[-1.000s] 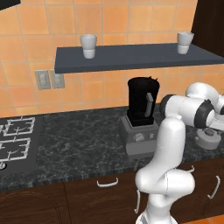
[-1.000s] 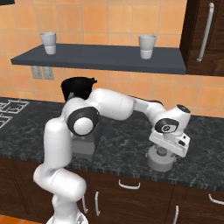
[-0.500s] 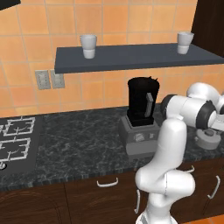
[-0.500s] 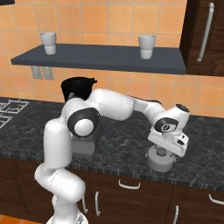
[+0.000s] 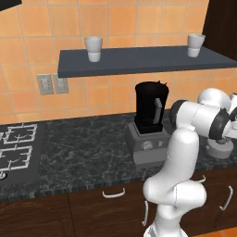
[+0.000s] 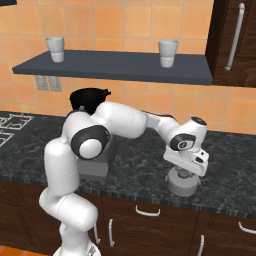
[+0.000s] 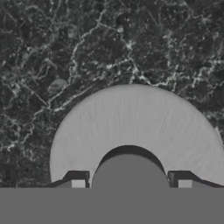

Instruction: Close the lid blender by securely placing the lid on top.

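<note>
Dark kitchen, pale grey cap on speckled stone.
The round light-grey lid [image 7: 131, 127] lies on black white-veined marbled counter [image 5: 88, 152]; the blender [image 5: 149, 121] has a black jar on a grey base; white cups [image 5: 93, 48] on a slate-blue shelf [image 5: 139, 59]; orange tiled wall [image 5: 120, 18].

Dark speckled counter [image 5: 83, 152] with blender [image 5: 149, 122], lid [image 6: 183, 183] and hob [image 5: 16, 148].

— Where did the blender [image 5: 149, 121] stand?
— Upright on the counter, its dark jar uncovered on a grey base.
— And the lid [image 6: 183, 183]?
— Flat on the counter, well apart from it.
</note>
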### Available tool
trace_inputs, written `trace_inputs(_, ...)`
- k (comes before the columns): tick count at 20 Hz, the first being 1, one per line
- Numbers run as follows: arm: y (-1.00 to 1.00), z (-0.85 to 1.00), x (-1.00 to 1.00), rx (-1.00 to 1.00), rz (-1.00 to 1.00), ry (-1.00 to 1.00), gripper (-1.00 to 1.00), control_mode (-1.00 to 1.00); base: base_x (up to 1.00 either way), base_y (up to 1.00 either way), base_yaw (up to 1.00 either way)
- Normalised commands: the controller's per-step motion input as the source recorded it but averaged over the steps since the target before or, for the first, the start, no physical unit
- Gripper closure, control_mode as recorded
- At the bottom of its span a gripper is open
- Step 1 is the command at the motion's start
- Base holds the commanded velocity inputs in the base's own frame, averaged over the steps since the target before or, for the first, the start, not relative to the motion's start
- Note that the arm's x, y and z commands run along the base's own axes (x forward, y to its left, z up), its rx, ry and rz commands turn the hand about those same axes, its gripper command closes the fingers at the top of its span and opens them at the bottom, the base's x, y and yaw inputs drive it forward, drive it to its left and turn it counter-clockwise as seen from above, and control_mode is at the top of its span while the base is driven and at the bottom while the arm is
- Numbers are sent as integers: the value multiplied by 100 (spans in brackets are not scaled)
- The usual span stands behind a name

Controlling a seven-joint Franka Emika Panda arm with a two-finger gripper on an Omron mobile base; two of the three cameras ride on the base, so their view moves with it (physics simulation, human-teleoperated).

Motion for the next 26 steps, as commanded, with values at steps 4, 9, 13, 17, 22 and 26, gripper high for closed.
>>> trace_inputs(4, 0, 0, 0, 0, 0, 0, 100, -100, 0, 0, 0)
trace_inputs(9, 0, 56, -28, 0, 9, -13, 100, -100, 0, 0, 0)
trace_inputs(13, 13, 96, -44, 0, 13, -21, 100, -100, 0, 0, 0)
trace_inputs(17, 29, 99, -40, 0, 11, -23, 100, -100, 0, 0, 0)
trace_inputs(22, 44, 99, -33, 0, 10, -34, 100, -100, 0, 0, 0)
trace_inputs(26, 51, 100, -30, 0, 8, -41, 100, -100, 0, 0, 0)
